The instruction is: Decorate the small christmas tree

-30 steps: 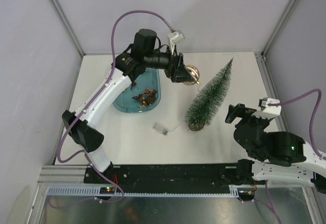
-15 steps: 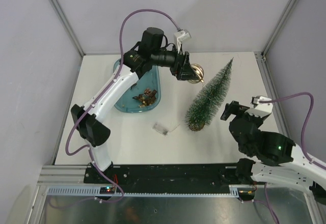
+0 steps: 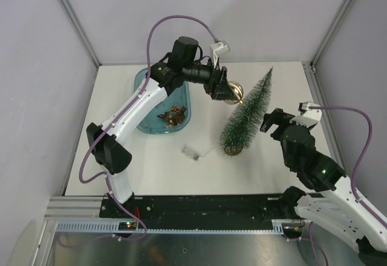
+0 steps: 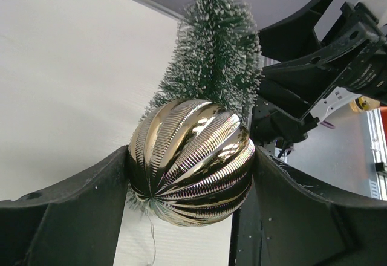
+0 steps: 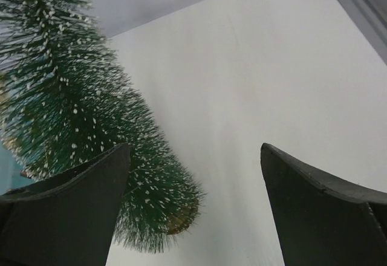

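Small christmas tree [image 3: 247, 113] on counter [image 3: 151, 169], right of centre, base nearest arms, tip toward far wall in top view. Gold ribbed ball [image 4: 190, 160] just beside tree's upper half, left side. Left end effector [image 3: 225, 90] clamps ball between both fingers (firm contact, each side). Right end effector [image 3: 272, 121] spread wide, holding nothing, close to tree's right flank. Blue tray [image 3: 145, 121] far left; small clear box [image 3: 191, 152] between tray and tree base.

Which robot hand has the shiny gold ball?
The left gripper holds the gold ball beside the small christmas tree; the right gripper is open and empty.
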Controlling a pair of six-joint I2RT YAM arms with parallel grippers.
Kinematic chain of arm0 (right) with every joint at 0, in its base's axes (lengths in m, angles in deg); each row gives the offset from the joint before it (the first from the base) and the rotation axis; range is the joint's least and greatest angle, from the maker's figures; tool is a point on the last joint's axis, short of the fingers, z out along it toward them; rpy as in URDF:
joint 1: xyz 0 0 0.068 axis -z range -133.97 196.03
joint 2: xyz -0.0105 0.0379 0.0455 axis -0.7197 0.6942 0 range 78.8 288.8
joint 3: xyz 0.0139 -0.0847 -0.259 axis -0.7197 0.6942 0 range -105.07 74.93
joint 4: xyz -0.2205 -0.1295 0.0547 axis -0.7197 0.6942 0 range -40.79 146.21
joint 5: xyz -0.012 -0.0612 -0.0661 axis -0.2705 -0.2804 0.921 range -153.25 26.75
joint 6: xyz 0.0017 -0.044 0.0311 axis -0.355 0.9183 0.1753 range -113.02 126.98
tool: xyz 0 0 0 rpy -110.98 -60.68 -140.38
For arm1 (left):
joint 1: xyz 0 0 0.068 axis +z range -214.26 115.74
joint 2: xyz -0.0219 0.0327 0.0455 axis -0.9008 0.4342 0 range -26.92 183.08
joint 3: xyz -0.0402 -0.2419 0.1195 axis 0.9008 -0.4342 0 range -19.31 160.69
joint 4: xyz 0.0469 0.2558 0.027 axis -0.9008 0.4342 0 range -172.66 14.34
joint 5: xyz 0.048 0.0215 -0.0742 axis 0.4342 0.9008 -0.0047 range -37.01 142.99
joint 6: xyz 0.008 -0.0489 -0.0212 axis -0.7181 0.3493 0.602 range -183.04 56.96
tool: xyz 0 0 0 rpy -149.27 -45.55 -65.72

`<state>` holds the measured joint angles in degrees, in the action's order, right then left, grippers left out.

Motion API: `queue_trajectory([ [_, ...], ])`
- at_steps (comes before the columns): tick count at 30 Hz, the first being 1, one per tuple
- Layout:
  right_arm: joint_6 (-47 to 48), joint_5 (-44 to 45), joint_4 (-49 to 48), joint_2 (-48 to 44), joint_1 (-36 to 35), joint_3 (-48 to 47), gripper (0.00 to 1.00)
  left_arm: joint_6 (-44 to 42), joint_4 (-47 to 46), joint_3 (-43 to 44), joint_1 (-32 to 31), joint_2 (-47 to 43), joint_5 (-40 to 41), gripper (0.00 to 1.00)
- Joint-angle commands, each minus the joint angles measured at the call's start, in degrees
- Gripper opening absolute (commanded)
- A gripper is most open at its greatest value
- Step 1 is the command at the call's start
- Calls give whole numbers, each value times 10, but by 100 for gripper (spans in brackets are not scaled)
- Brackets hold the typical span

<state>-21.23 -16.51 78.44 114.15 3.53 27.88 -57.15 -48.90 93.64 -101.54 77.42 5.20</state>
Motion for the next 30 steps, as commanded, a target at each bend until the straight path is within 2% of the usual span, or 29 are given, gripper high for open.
queue_trajectory([
  [1, 25, -51, -63, 10, 7, 6, 93, -21, -6, -18, -6, -10, -7, 49],
  [8, 31, -64, -76, 21, 20, 15, 93, -35, -5, -40, -6, -21, 17, 49],
  [18, 14, -59, -33, -14, 39, 32, 91, -49, -5, -70, -4, -38, 45, 47],
  [30, 9, -93, -79, -8, 40, 63, 88, -47, -5, -53, -1, -38, 69, 45],
])
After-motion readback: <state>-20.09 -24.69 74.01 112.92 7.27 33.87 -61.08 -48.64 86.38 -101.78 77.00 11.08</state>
